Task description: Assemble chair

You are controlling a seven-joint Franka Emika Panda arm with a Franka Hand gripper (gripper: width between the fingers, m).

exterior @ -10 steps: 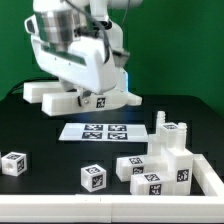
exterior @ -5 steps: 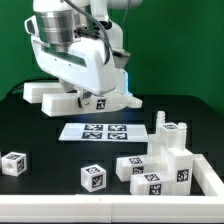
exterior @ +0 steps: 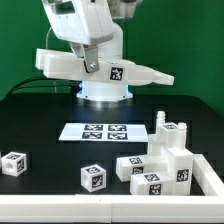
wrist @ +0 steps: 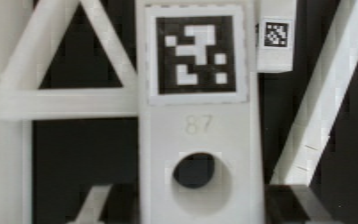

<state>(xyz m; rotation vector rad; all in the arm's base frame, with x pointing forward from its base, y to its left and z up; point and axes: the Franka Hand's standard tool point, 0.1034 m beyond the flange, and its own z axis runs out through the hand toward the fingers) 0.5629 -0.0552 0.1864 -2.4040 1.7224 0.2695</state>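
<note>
The chair's white X-braced frame (exterior: pixel 110 70) hangs in the air above the back of the table, with one tag facing the exterior view. My gripper (exterior: pixel 97 60) is shut on it from above and is plainly in view above it. In the wrist view the frame's side bar (wrist: pixel 197 110), with a tag and a round hole, runs between my gripper's (wrist: pixel 197 198) two fingers (wrist: pixel 105 195). Other chair parts lie on the table: a tagged cube (exterior: pixel 13 163) at the front left, a second cube (exterior: pixel 94 177), and a pile of blocks and bars (exterior: pixel 160 160) at the front right.
The marker board (exterior: pixel 103 131) lies flat in the middle of the black table. The arm's round base (exterior: pixel 105 92) stands behind it, under the held frame. A green backdrop closes off the back.
The frame was already held in the air at the back left under the gripper. It is now higher and further towards the exterior view's right.
</note>
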